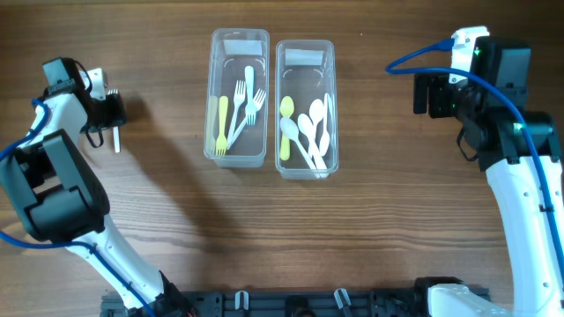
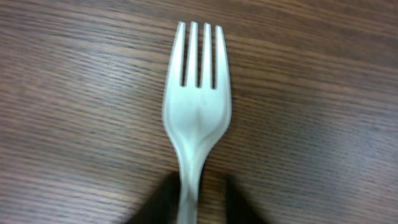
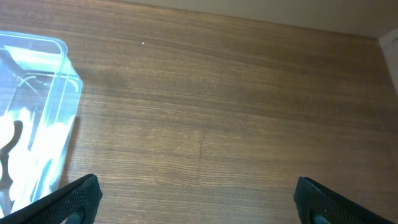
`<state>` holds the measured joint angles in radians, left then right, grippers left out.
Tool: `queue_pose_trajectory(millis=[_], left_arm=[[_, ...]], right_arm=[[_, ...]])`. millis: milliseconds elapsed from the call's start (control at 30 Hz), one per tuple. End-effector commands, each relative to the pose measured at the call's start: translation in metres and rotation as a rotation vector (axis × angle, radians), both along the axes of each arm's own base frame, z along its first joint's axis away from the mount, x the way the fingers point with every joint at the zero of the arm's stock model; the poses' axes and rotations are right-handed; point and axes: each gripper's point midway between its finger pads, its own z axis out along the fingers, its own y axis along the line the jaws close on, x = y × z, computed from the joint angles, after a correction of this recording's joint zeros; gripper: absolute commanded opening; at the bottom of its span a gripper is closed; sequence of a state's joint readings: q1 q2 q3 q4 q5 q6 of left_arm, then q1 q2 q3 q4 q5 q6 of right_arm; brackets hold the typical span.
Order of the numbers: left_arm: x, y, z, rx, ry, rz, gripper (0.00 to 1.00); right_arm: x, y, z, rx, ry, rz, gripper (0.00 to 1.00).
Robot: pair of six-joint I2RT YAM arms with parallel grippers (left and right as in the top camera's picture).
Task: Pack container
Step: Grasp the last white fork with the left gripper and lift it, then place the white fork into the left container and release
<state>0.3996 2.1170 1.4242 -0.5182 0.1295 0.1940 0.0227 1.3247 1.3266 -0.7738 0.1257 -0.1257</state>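
Note:
A white plastic fork (image 2: 196, 106) fills the left wrist view, tines pointing away, close over the wooden table. My left gripper (image 2: 196, 205) is closing on its handle at the far left of the table (image 1: 107, 113), and the fork's end (image 1: 115, 139) sticks out below it. Two clear containers stand at the middle back. The left container (image 1: 214, 97) holds forks, and the right container (image 1: 280, 106) holds spoons. My right gripper (image 1: 432, 95) is open and empty to the right of them, with only bare wood between its fingers (image 3: 199, 202).
A corner of the spoon container (image 3: 68, 81) shows at the left of the right wrist view. A blue cable (image 1: 423, 53) loops by the right arm. The table's far edge (image 3: 348, 28) runs along the top of that view.

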Motion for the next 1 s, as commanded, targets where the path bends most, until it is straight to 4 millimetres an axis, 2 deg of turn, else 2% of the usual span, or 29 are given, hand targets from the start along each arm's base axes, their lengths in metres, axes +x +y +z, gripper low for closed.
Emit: queue_pose_trajectory(millis=[0, 133, 200, 333, 433, 500, 533, 633, 700, 833, 900, 967], left_arm=[[-0.013, -0.015, -0.028, -0.072, 0.070, -0.008, 0.04], [-0.005, -0.015, 0.006, -0.067, 0.007, 0.042, 0.04], [0.002, -0.017, 0.037, -0.045, -0.055, 0.034, 0.04], [0.010, -0.027, 0.114, -0.017, -0.211, 0.053, 0.04], [0.007, -0.050, 0.177, -0.020, -0.332, 0.063, 0.04], [0.002, -0.078, 0.207, -0.039, -0.387, 0.003, 0.04], [-0.003, -0.100, 0.220, -0.066, -0.404, -0.047, 0.04], [-0.018, -0.157, 0.230, -0.125, -0.381, -0.169, 0.04], [-0.025, -0.201, 0.224, -0.160, -0.336, -0.251, 0.04], [-0.028, -0.262, 0.213, -0.202, -0.307, -0.357, 0.04], [-0.025, -0.281, 0.207, -0.197, -0.301, -0.354, 0.04], [-0.023, -0.291, 0.195, -0.152, -0.279, -0.346, 0.04]], right_arm=[[0.002, -0.004, 0.000, -0.018, 0.000, -0.013, 1.00], [0.002, -0.004, 0.000, -0.018, 0.000, -0.012, 1.00], [0.002, -0.004, 0.000, -0.018, 0.000, -0.012, 1.00], [0.002, -0.004, 0.000, -0.018, 0.000, -0.012, 1.00], [0.002, -0.004, 0.000, -0.018, 0.000, -0.012, 1.00], [0.002, -0.004, 0.000, -0.018, 0.000, -0.012, 1.00], [0.002, -0.004, 0.000, -0.018, 0.000, -0.012, 1.00], [0.002, -0.004, 0.000, -0.018, 0.000, -0.012, 1.00], [0.002, -0.004, 0.000, -0.018, 0.000, -0.013, 1.00], [0.002, -0.004, 0.000, -0.018, 0.000, -0.012, 1.00], [0.002, -0.004, 0.000, -0.018, 0.000, -0.012, 1.00], [0.002, -0.004, 0.000, -0.018, 0.000, -0.012, 1.00]])
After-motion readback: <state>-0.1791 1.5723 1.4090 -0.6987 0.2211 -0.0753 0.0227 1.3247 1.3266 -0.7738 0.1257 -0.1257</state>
